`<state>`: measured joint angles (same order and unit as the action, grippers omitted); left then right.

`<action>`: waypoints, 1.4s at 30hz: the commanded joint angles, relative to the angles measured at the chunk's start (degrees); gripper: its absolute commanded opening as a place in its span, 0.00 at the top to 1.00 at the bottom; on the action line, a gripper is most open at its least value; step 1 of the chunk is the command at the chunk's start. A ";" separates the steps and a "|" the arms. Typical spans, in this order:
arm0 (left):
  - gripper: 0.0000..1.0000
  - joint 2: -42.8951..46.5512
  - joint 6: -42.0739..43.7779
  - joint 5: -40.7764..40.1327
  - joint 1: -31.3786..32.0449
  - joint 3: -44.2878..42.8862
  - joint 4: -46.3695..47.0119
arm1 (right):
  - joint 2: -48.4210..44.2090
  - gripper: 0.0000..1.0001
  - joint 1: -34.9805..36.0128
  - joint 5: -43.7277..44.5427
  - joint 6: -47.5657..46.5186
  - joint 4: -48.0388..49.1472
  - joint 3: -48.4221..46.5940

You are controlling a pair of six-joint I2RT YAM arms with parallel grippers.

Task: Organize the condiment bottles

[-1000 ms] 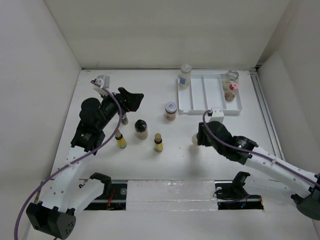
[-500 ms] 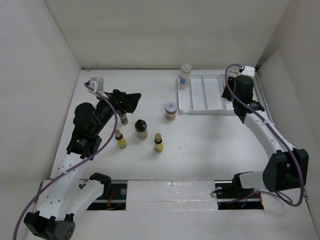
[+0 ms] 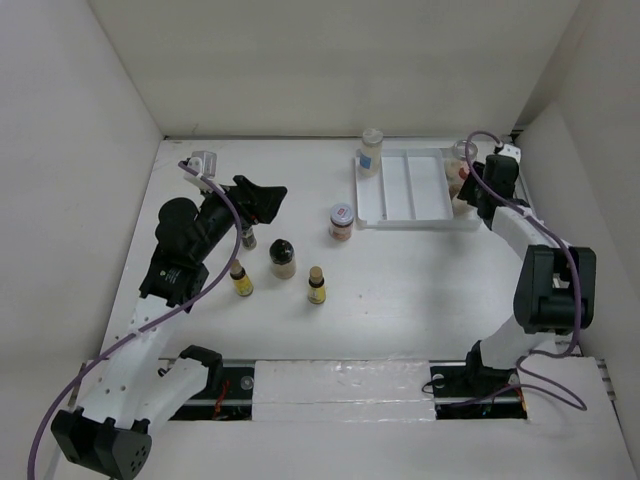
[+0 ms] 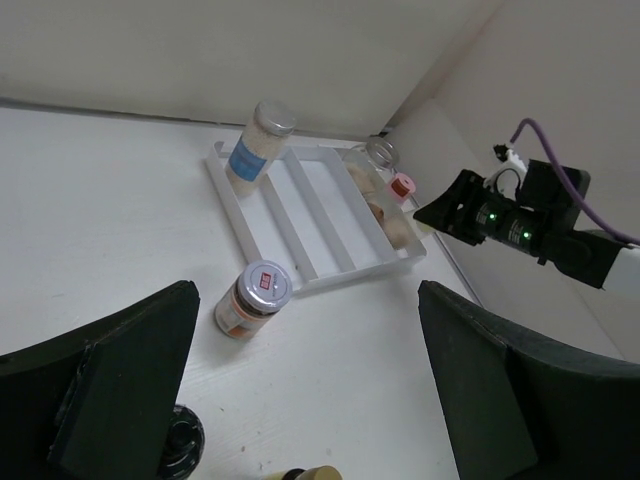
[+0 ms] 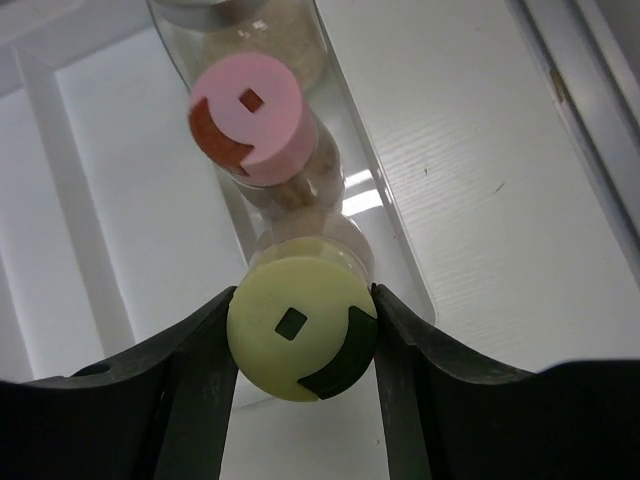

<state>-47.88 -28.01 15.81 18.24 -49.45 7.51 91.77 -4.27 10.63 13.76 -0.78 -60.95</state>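
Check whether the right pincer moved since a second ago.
Yes. The right pincer went from mid-table to the white tray's right compartment, gripping a yellow-capped bottle.

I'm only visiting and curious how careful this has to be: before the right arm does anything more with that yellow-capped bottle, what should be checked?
Assuming the next move is probably a release:
1. Right gripper clamped on the yellow-capped bottle: ok.
2. Bottle over the right-hand compartment of the tray: ok.
3. Bottle resting on the tray floor: cannot tell.
4. Gap to the pink-capped bottle: cannot tell; they overlap in the wrist view.
5. Left gripper open and holding nothing: ok.
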 commanded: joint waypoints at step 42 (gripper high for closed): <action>0.13 0.50 0.68 0.01 -0.22 -0.21 2.86 | 11.50 0.02 39.52 -9.95 -8.31 5.61 -9.80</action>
<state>-47.83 -27.94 15.66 18.24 -49.45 7.51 102.96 34.59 -1.15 6.33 3.38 -66.96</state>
